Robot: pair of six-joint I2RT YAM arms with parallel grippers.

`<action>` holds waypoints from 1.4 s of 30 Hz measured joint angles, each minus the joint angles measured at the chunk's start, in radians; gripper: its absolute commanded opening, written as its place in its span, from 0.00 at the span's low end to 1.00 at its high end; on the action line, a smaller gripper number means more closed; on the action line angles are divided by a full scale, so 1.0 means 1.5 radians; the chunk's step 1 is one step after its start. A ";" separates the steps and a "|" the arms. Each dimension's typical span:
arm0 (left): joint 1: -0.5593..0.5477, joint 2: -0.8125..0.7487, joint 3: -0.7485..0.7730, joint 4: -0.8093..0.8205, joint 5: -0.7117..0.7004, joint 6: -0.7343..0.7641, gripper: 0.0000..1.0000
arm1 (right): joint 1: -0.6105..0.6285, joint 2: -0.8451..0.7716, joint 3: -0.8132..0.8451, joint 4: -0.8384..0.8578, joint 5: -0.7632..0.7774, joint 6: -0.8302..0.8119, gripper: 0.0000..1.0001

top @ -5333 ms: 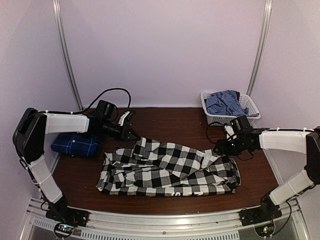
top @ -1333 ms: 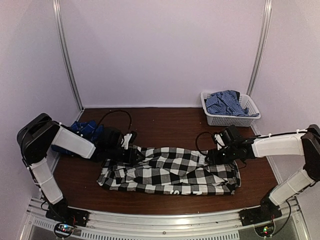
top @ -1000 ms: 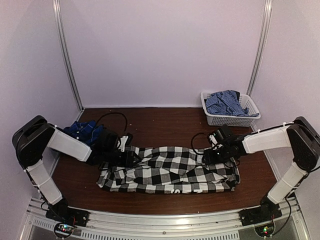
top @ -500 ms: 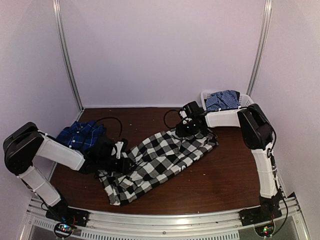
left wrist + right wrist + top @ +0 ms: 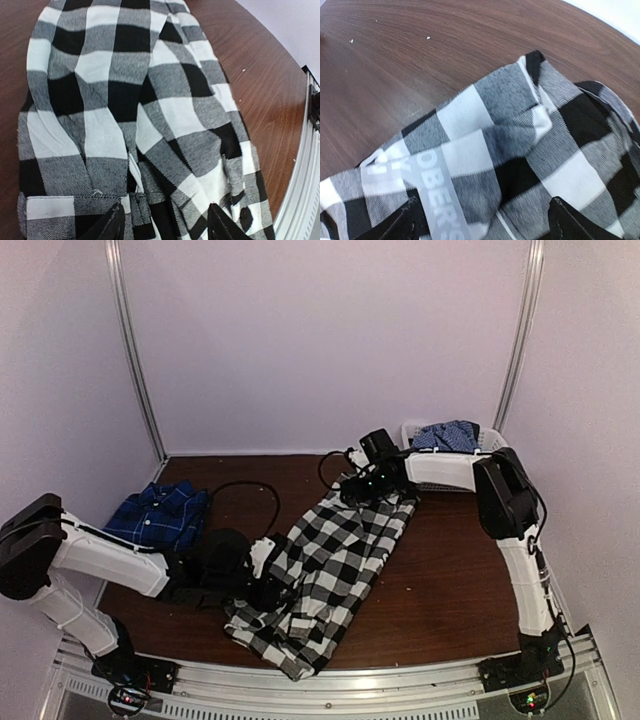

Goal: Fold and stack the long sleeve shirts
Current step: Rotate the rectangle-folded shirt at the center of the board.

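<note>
Black-and-white checked shirt [image 5: 335,560] lay diagonally across the table [image 5: 450,580], near end pinched by the left gripper [image 5: 165,227]; right gripper [image 5: 486,224] spread wide over its lettered far end, holding nothing. Blue plaid shirt [image 5: 155,515] lay far left.

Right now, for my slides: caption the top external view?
Left gripper and right gripper at opposite ends of a diagonal black-and-white checked shirt.

The checked shirt [image 5: 125,100] is matt woven cloth with smoother white printed lettering [image 5: 437,195], on a table [image 5: 420,60] of smooth, faintly glossy dark wood grain.
</note>
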 measured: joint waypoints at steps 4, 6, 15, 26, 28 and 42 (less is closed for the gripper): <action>0.000 -0.057 0.018 -0.019 -0.010 0.032 0.66 | 0.000 -0.123 -0.102 0.005 0.017 -0.004 0.88; 0.000 -0.075 0.034 -0.027 -0.020 0.045 0.68 | 0.001 -0.182 -0.151 0.018 0.017 0.002 0.87; 0.053 -0.010 0.144 -0.045 0.003 0.065 0.67 | 0.039 -0.308 -0.383 0.101 0.011 0.076 0.83; 0.100 0.124 0.174 -0.045 0.082 0.058 0.57 | 0.057 -0.258 -0.462 0.172 -0.015 0.143 0.82; 0.100 0.124 0.154 -0.040 0.084 0.055 0.55 | 0.056 -0.248 -0.454 0.183 -0.015 0.142 0.82; 0.077 0.187 0.105 0.072 0.110 0.028 0.50 | 0.019 -0.094 -0.238 0.163 -0.013 0.044 0.83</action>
